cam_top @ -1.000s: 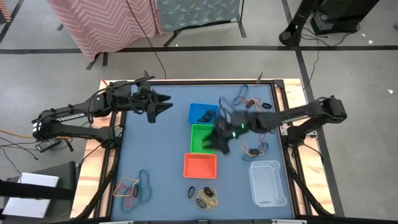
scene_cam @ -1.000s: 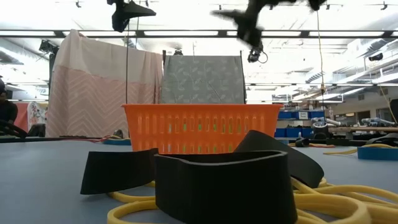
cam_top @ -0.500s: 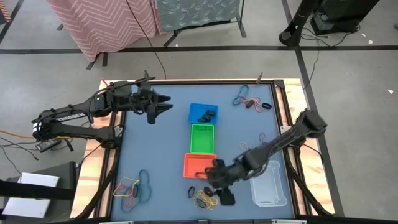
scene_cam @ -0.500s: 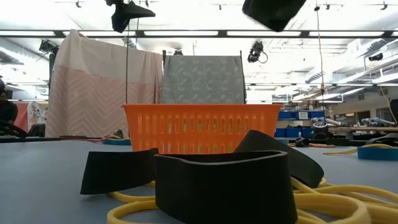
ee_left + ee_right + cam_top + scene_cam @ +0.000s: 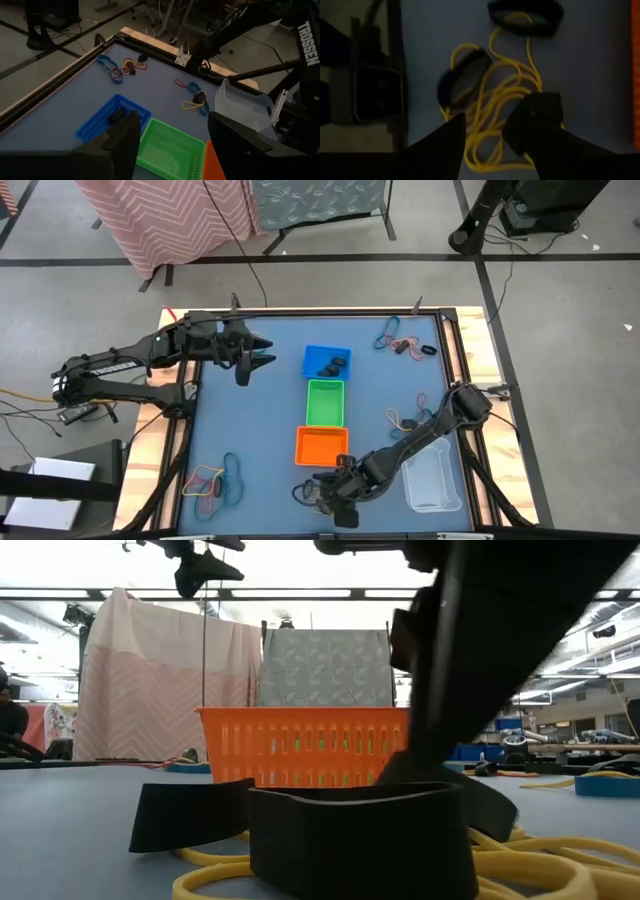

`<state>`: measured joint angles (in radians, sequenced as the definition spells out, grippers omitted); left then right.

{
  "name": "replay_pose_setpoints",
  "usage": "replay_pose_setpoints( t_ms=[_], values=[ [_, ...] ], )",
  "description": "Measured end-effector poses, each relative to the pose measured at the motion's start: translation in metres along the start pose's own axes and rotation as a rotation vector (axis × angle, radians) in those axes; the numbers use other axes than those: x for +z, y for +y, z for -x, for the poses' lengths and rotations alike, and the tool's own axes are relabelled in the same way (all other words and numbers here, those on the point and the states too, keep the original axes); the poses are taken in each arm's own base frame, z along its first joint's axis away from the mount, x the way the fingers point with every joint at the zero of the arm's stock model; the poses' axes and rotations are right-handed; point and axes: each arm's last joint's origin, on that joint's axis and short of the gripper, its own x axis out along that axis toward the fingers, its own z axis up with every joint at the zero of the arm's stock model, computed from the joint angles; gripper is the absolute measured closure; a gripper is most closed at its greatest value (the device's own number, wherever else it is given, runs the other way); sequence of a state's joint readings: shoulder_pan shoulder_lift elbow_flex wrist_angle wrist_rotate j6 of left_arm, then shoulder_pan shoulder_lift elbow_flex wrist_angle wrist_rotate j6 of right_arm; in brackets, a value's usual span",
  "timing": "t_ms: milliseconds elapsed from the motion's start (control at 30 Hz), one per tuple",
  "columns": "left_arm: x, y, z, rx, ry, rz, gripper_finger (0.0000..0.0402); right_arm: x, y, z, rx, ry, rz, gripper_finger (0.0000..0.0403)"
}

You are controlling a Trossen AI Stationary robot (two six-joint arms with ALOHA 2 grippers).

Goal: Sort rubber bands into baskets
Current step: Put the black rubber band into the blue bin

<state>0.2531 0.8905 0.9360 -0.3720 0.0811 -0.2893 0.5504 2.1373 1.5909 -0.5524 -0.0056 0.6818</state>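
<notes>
Right tool [image 5: 325, 498] now lower, over yellow rubber bands [image 5: 495, 112].

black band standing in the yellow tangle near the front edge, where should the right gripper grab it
Take the black band across one long side of its flattened loop, coming straight down from above. It stands on its edge among the yellow bands, so pinch only its wall. The right gripper hangs open just above it.

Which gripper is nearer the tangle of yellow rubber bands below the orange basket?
Right. The right gripper hangs directly over the tangle of thin yellow rubber bands, jaws open. The left gripper waits at the table's far side, left of the small blue plastic basket.
</notes>
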Motion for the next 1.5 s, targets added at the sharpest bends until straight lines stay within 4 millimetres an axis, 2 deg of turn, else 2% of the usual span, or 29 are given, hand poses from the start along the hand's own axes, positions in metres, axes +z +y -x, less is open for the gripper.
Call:
replay_pose_setpoints(
  t_ms=[433,633,733,900,1267,1500],
  values=[
    [0.000,0.000,0.000,0.002,0.002,-0.025,0.0169,0.003,-0.001,0.002,-0.021,-0.036,-0.035,0.0267],
    [-0.001,0.001,0.000,0.011,0.008,-0.024,0.0169,0.000,-0.004,0.002,-0.052,-0.006,-0.036,0.0285],
    [-0.001,0.001,0.000,0.021,0.009,-0.023,0.0169,-0.007,-0.010,-0.001,-0.120,0.054,-0.049,0.0285],
    [-0.001,0.001,0.000,0.023,0.009,-0.023,0.0169,-0.011,-0.015,-0.005,-0.155,0.060,-0.053,0.0276],
    [-0.001,0.001,0.000,0.023,0.009,-0.023,0.0170,-0.001,-0.008,-0.006,-0.043,-0.019,-0.061,0.0227],
    [-0.001,0.001,0.000,0.024,0.010,-0.024,0.0169,-0.004,-0.010,-0.006,-0.062,0.007,-0.060,0.0224]
  ],
)
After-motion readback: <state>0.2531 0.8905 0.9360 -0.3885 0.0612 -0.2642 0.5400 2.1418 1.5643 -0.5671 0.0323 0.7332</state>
